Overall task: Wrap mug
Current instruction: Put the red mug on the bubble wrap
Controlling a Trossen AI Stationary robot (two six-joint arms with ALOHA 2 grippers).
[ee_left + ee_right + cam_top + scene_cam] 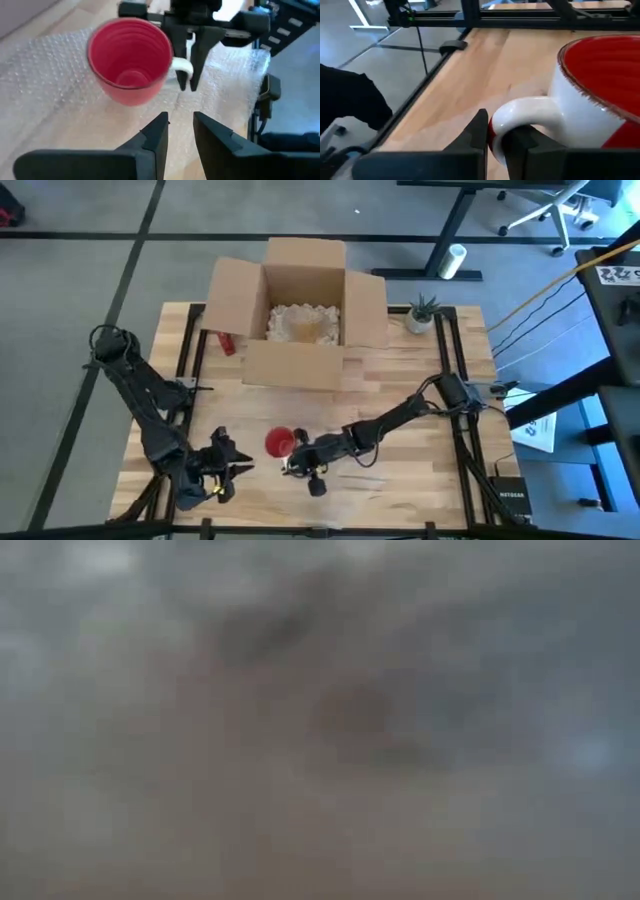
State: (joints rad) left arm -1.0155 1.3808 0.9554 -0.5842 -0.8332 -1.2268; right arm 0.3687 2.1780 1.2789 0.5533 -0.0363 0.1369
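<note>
A red mug [130, 60] with a white handle and partly white outside stands mouth up on a sheet of clear bubble wrap [45, 65] near the table's front edge. In the high view the mug [279, 442] sits between both grippers. My right gripper [497, 137] reaches in from the table's right and is shut on the handle. My left gripper [180, 132] is a short way to the mug's left, open, with nothing between its fingers; the high view shows it [238, 460] low over the table. My right gripper pinches the mug's white handle [520, 111] at the outer bend of its loop. One finger [522, 145] appears to sit inside the loop and the other [479, 131] outside. The fingers slant down from the table's right. The mug stays upright; I cannot tell if its base is lifted.
An open cardboard box [300, 310] with pale padding inside stands at the table's far middle, a small red thing [225, 342] at its left side. A small potted plant [423, 313] is at the far right. Black frame rails [452, 360] run along both table sides.
</note>
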